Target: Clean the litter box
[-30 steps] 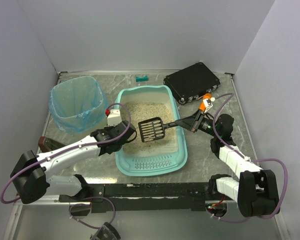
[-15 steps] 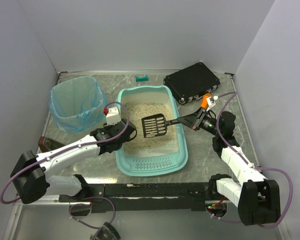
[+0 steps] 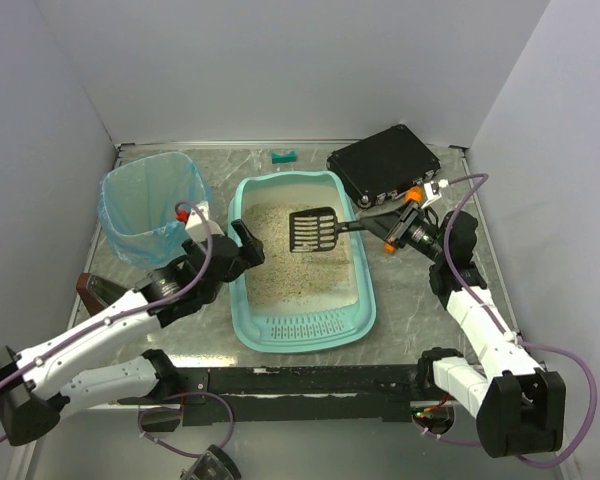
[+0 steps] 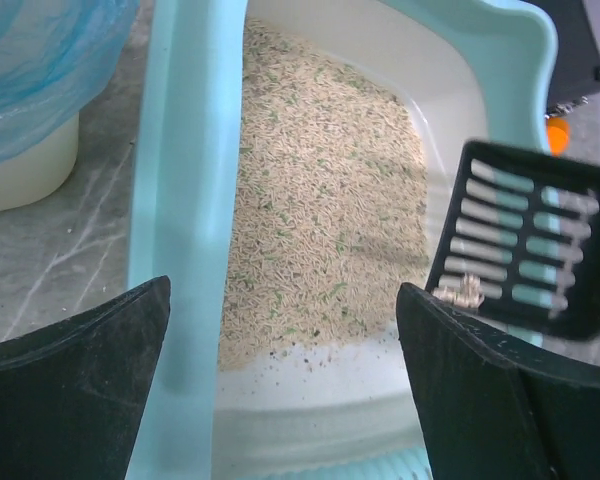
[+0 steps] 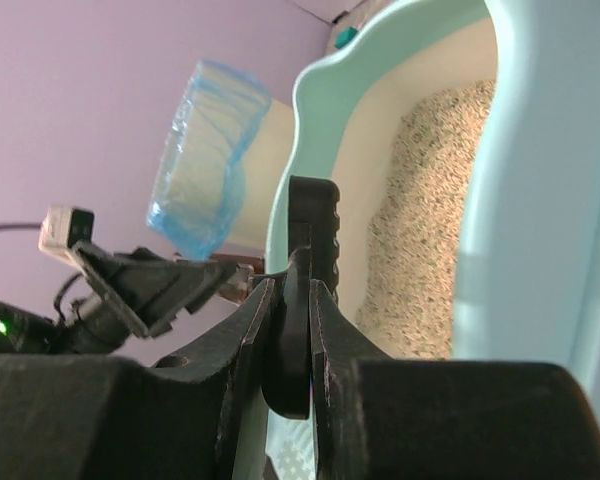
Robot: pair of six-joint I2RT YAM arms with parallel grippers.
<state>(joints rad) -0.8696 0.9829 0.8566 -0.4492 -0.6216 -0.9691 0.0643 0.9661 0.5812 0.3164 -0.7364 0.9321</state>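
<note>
Large teal plastic litter box with beige granules sits mid-bench, long axis running from near edge to far edge, ribbed lip nearest. Right gripper reaches in from the right edge, clamped on the handle of a black slotted plastic scoop. The scoop head hangs over the litter's far half, handle crosswise to the box. Left gripper is nearer, at the left rim, jaws wide and empty

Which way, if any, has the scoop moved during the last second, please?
Yes. The scoop has moved toward the litter box's far end, away from its ribbed lip.
</note>
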